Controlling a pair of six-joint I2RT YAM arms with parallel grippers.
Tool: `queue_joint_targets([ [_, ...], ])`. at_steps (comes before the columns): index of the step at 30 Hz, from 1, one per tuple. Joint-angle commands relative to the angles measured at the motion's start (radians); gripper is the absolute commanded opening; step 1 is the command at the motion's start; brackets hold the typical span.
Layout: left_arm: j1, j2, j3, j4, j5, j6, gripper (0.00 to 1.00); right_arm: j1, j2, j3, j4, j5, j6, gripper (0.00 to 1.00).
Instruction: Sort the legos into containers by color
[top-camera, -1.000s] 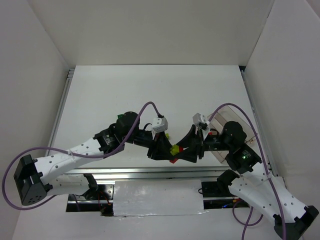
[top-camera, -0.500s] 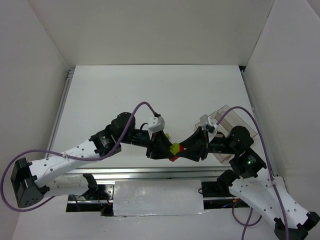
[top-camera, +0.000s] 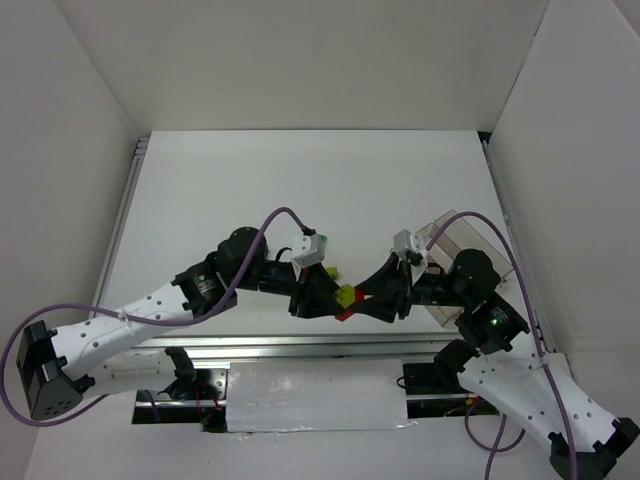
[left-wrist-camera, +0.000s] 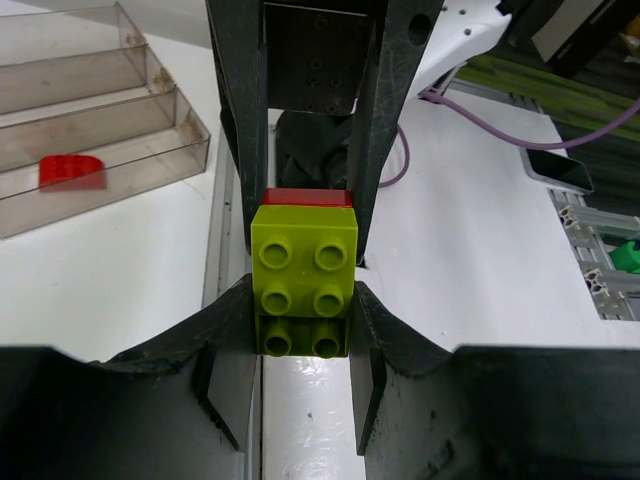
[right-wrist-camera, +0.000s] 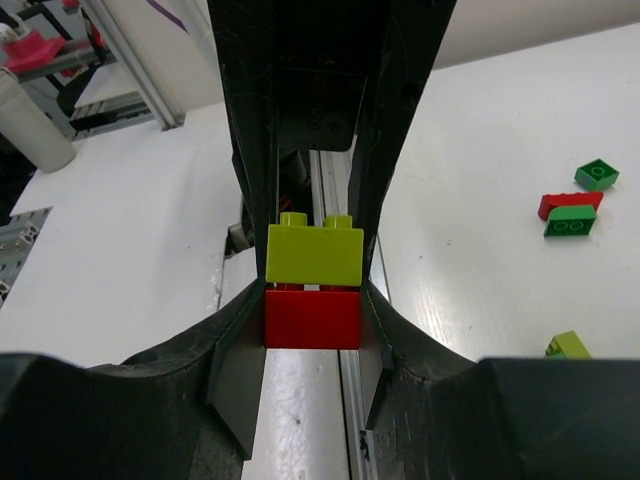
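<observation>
Gripping: left gripper (left-wrist-camera: 303, 330) is clenched on the yellow-green brick (left-wrist-camera: 305, 275), its own fingers (left-wrist-camera: 225, 335) pressed to both sides.
Right gripper (right-wrist-camera: 312, 322): clamped on the red brick (right-wrist-camera: 312, 318), one pad on each flank.
Meeting: the two grippers face each other nose to nose; each wrist view shows the other's fingers reaching in from the top of the picture.
Stack: yellow-green brick and red brick are pressed together face to face, with a narrow gap visible. Studs of the yellow-green one point away from the red.
Position: in the top view the stack sits between the two arms, over the near edge of the table (top-camera: 300, 190), by the metal rail (top-camera: 300, 345). It looks clear of the surface.
Tray (left-wrist-camera: 150, 130): clear, three long compartments, on the table to the right, beside the right arm and apart from both grippers.
Tray contents: a second red brick (left-wrist-camera: 70, 172) lies in the compartment nearest the left wrist camera. The other two compartments show nothing coloured.
Loose on the table, right wrist view: a green brick (right-wrist-camera: 596, 174); near it a red-and-green pair (right-wrist-camera: 570, 214), touching; further toward the camera a small yellow-green piece (right-wrist-camera: 568, 345). All are well apart from the grippers.
Edge of left wrist view: a green scrap (left-wrist-camera: 625, 255), too cut off to tell its shape.
</observation>
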Motion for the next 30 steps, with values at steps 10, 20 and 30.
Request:
queue_joint_targets([
  [10,0.114,-0.153,-0.013,-0.025,-0.138,0.008,0.0,-0.003,0.1,-0.029,0.006,0.259,0.008,0.0],
  [20,0.123,-0.104,0.064,-0.245,-0.604,-0.103,0.0,-0.131,0.279,0.148,-0.441,1.459,0.554,0.0],
  [30,0.121,-0.078,0.064,-0.206,-0.548,-0.104,0.0,-0.397,0.452,0.124,-0.326,1.289,0.519,0.01],
])
